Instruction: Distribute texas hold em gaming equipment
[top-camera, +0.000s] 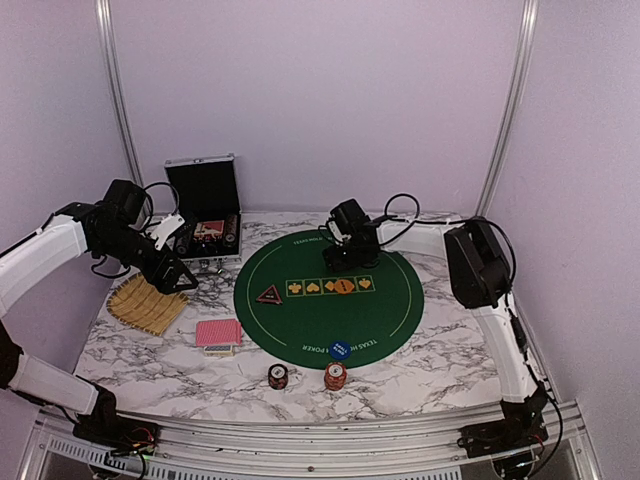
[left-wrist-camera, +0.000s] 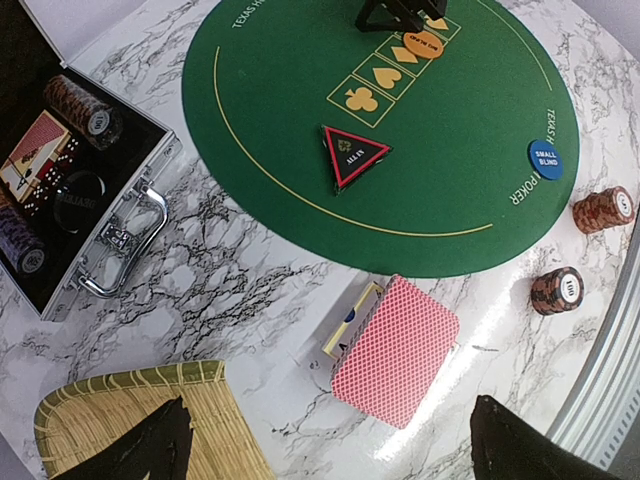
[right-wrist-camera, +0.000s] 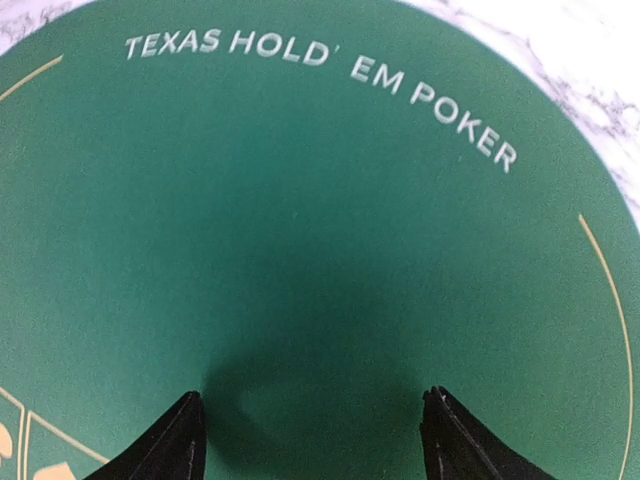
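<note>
Red-backed cards (left-wrist-camera: 395, 350) lay stacked on the marble table (left-wrist-camera: 230, 290) beside the green mat's (left-wrist-camera: 300, 120) near-left edge. They looked light, slick and apt to fan, so you would pinch them by the long sides. Two chip stacks (left-wrist-camera: 557, 290) by the table's near edge looked stiff but easy to topple. Your left gripper (left-wrist-camera: 330, 425) hung spread wide and empty over the straw tray's (left-wrist-camera: 130, 385) edge. Your right gripper (right-wrist-camera: 315, 405) was parted and empty above mid-mat. The open case (left-wrist-camera: 120, 240) sat at the far-left corner.

Green mat (right-wrist-camera: 320, 250): "TEXAS HOLD' EM POKER". Blue disc (left-wrist-camera: 545, 160): "SMALL BLIND". Triangular marker (left-wrist-camera: 354, 155): "ALL IN". Dark chip stack (left-wrist-camera: 557, 291): "100".
</note>
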